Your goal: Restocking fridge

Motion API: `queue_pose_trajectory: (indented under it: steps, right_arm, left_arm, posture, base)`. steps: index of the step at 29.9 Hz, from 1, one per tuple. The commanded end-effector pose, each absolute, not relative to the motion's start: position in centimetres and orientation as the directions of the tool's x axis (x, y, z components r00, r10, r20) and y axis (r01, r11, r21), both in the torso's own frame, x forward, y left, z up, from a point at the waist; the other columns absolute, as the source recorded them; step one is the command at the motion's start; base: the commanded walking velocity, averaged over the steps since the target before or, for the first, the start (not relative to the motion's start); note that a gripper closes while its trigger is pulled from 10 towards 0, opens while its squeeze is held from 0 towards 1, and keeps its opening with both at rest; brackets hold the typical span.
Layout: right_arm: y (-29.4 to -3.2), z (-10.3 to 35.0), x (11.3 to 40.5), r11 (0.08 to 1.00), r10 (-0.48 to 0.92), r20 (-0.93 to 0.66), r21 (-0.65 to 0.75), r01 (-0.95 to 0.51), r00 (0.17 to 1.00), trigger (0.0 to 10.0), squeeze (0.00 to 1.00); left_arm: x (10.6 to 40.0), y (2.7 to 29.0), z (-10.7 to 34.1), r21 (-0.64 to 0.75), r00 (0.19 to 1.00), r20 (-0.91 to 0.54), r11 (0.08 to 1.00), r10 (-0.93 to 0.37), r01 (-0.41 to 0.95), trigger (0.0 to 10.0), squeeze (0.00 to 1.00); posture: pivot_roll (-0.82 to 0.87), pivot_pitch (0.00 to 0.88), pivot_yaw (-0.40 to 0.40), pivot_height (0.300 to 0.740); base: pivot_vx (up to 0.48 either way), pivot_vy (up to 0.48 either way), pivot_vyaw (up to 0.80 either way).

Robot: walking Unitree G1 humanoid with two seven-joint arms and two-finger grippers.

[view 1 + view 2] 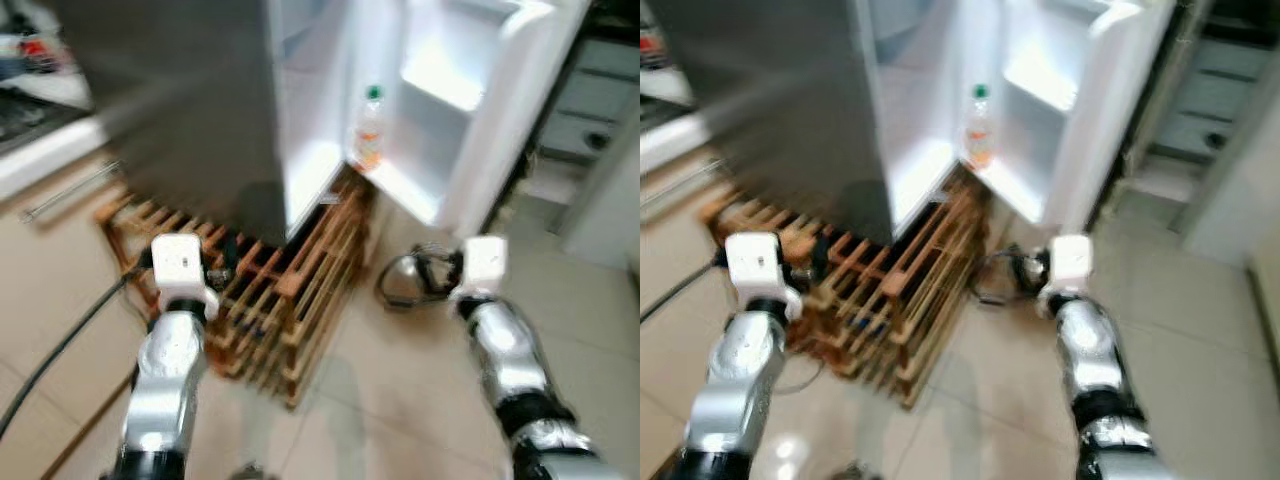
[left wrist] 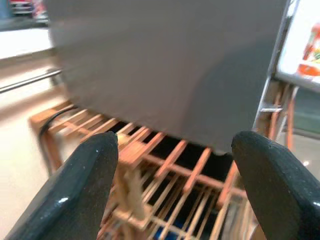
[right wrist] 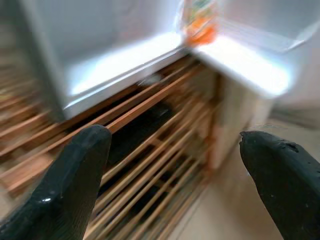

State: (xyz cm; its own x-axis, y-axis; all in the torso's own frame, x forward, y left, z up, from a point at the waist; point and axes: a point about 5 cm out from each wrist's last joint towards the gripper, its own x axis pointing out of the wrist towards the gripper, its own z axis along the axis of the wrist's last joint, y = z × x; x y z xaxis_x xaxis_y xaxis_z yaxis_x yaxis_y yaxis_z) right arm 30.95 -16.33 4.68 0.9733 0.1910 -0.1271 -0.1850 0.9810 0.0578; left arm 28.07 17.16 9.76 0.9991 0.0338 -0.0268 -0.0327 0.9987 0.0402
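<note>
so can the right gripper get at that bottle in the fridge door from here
Probably yes. The fridge door stands wide open, the bottle sits upright on its lower shelf, and nothing lies between it and the open, empty right gripper. The gripper is low, by the wooden pallet, so it must rise.

— What is seen beneath the left gripper point(image 2: 170, 185) and the right gripper point(image 3: 175, 185)?

— A pale tiled floor point(image 1: 400, 400) is seen, blurred. Directly ahead of both grippers, a wooden pallet point(image 1: 290, 300) is laid on it, and the grey fridge point(image 1: 200, 110) is carried on that pallet.

— And beside the grippers?

— A dark cable point(image 1: 60, 345) is trailed through the air outward from the left gripper. A dark coiled cable is seen hanging at the right gripper.

— Is anything held by the fridge door?

— A bottle point(image 1: 369, 130) is stood on the lower shelf of the open door point(image 1: 470, 120), ahead of the right gripper.
</note>
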Motion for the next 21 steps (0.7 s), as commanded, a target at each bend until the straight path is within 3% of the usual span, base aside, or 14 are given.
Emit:
queue_pose_trajectory:
  steps: [1,4,21]
  right_arm:
    - [-16.3,5.6,31.2,0.982,0.183,-0.073,0.049,-0.18,0.98,10.0,0.0]
    - [-16.2,5.6,31.0,0.984,0.175,-0.068,0.054,-0.172,0.982,10.0,0.0]
    - [-17.3,6.9,31.5,0.99,0.14,-0.039,0.038,-0.139,0.989,10.0,0.02]
  left_arm:
    - [28.1,17.1,10.1,0.067,0.999,-0.011,0.997,0.035,-0.034,10.0,0.0]
    - [28.2,16.8,10.3,0.106,1.0,-0.005,0.994,0.03,-0.029,10.0,0.0]
    - [29.1,16.3,10.7,0.094,0.997,-0.022,0.993,0.078,-0.076,10.0,0.0]
  posture:
    - [-0.02,0.0,0.009,0.74]
    - [-0.02,0.0,0.009,0.74]
    - [-0.03,0.0,0.01,0.74]
  base:
    - [0.0,0.0,0.66]
    - [0.0,0.0,0.67]
    - [0.0,-0.48,0.62]
